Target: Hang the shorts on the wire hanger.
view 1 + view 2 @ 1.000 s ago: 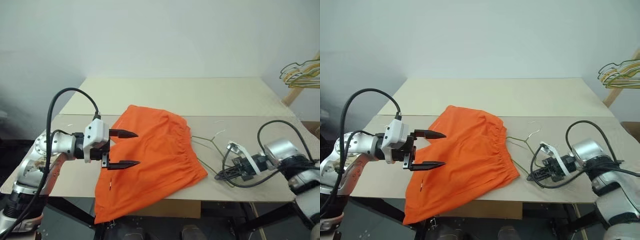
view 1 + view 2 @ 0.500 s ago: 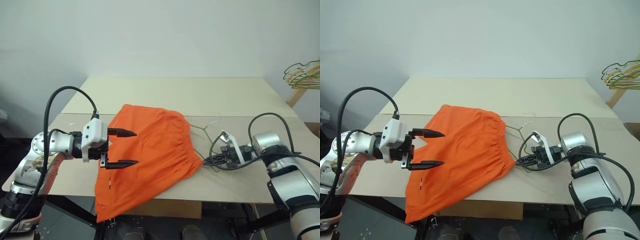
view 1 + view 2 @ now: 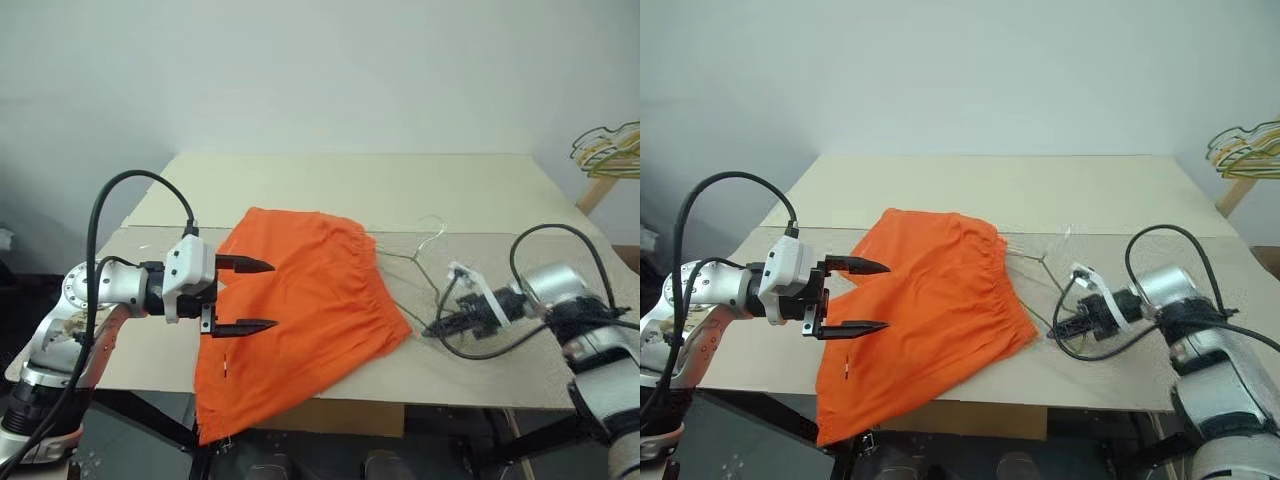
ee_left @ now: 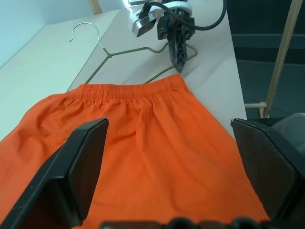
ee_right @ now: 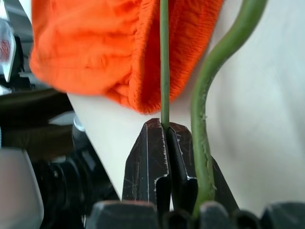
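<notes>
The orange shorts [image 3: 300, 310] lie on the table [image 3: 350, 190], waistband toward the right and one leg drooping over the front edge. My left gripper [image 3: 274, 295] hovers open over their left part, fingers [image 4: 81, 162] spread wide with nothing between them. The wire hanger [image 3: 1040, 260] lies just right of the waistband, its hook [image 3: 435, 225] pointing to the far side. My right gripper [image 3: 432, 328] is shut on the hanger's thin wire [image 5: 165, 57] close to the waistband's corner. The left wrist view shows the right gripper [image 4: 179, 67] tipped down onto the hanger [image 4: 128, 50].
A bunch of yellow and green hangers [image 3: 605, 150] hangs on a wooden rack at the far right. Black cables loop above both wrists. The table's front edge runs behind the lower part of the shorts, and the far half of the table lies beyond them.
My right gripper, shut on the hanger, swung in toward the waistband and then drew back a little to the right. The hanger's hook now lies farther back. The left gripper stayed still.
</notes>
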`<action>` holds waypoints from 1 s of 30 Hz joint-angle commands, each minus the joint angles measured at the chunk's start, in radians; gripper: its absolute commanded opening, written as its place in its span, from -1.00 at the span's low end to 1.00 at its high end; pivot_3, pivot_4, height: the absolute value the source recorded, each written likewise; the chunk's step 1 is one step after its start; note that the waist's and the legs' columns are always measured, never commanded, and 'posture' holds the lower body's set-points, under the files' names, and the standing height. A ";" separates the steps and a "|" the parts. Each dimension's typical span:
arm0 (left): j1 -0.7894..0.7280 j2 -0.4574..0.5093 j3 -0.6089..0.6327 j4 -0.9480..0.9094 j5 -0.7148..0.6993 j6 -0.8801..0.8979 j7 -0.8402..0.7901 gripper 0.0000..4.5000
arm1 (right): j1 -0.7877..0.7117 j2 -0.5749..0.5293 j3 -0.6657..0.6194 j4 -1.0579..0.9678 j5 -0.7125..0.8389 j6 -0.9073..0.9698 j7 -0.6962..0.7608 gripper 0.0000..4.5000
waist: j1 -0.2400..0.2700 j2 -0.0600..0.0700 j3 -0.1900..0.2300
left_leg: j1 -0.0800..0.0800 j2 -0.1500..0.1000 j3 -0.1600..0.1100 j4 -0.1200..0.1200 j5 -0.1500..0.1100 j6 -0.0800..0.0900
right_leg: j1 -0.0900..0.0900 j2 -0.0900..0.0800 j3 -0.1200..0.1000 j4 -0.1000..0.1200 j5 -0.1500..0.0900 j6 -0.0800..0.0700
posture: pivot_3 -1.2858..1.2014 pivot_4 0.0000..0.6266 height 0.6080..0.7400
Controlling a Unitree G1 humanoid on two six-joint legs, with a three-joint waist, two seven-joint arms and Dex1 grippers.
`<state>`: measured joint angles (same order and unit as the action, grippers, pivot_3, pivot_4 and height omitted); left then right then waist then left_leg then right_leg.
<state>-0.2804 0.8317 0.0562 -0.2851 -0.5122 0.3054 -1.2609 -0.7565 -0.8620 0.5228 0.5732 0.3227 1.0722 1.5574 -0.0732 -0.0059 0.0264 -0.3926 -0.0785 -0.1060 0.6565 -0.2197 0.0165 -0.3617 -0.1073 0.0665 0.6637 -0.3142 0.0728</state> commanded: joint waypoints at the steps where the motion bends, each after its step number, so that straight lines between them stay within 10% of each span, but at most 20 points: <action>1: 0.004 0.017 0.026 -0.033 -0.015 -0.002 0.002 0.99 | 0.060 -0.076 0.025 -0.200 0.122 0.091 0.057 -1.00 | 0.007 0.000 0.000 | -0.001 0.000 0.000 0.000 0.000 0.000 | -0.001 0.000 0.000 0.000 0.000 0.000 | 0.01 -1.00 1.00; 9: -0.012 0.014 0.006 -0.012 -0.012 -0.009 -0.022 0.99 | 0.225 -0.149 -0.089 -0.449 0.268 0.269 -0.029 -1.00 | 0.009 0.000 0.001 | -0.001 0.001 0.001 0.001 0.000 0.000 | -0.002 0.000 0.000 0.001 0.000 0.000 | -0.02 -1.00 1.00; 19: -0.021 0.011 0.000 -0.002 -0.004 -0.023 -0.035 0.99 | 0.091 0.069 -0.235 -0.059 0.229 0.302 -0.252 -1.00 | 0.007 -0.002 0.002 | -0.001 0.002 0.001 0.001 0.000 0.000 | -0.002 0.001 0.001 0.001 0.001 -0.001 | -0.01 -1.00 1.00; 30: -0.023 0.011 -0.001 -0.003 0.002 -0.025 -0.036 0.99 | 0.056 0.104 -0.241 -0.098 0.195 0.186 -0.273 -1.00 | 0.004 -0.002 0.002 | -0.005 0.002 0.002 0.002 0.000 0.000 | -0.006 0.001 0.001 0.001 0.002 -0.001 | -0.01 -1.00 1.00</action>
<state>-0.2933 0.8330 0.0403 -0.2783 -0.5099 0.3005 -1.2987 -0.6767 -0.7335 0.3273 0.5233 0.5241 1.3032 1.2893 -0.0688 -0.0077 0.0281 -0.3975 -0.0768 -0.1045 0.6582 -0.2195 0.0166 -0.3679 -0.1060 0.0673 0.6651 -0.3124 0.0719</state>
